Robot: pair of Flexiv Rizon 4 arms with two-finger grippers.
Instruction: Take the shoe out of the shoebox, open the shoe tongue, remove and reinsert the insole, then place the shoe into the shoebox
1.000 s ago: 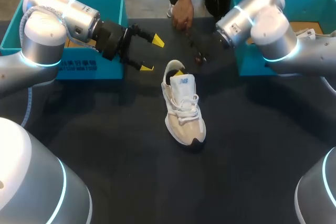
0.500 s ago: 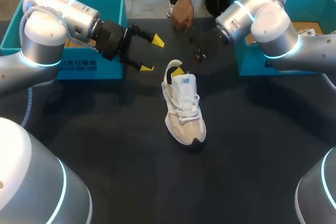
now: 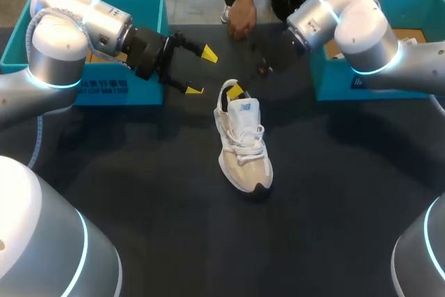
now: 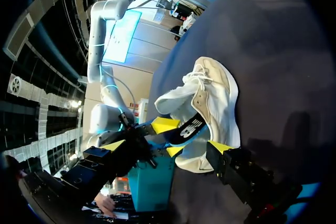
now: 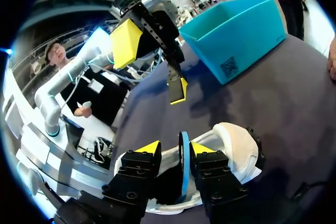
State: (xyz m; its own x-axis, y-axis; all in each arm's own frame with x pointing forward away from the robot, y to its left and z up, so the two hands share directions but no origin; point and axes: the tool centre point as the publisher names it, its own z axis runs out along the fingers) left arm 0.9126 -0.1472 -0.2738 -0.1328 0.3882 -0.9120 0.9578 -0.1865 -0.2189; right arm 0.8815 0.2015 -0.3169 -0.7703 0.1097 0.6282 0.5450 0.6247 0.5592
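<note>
Dark table (image 3: 139, 193): shoe (image 3: 243, 144), insole (image 5: 184, 163) between parted fingers of R claw (image 5: 176, 148)

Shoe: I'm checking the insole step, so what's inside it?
A blue insole stands on edge in the heel opening of the shoe, at the right gripper. Its lower part and the toe interior are hidden by the upper.

The table (image 3: 139, 193) has a plain, dark, nearly black top. Its surface looks matte, the light on it is even, and soft shadows lie on it.
</note>
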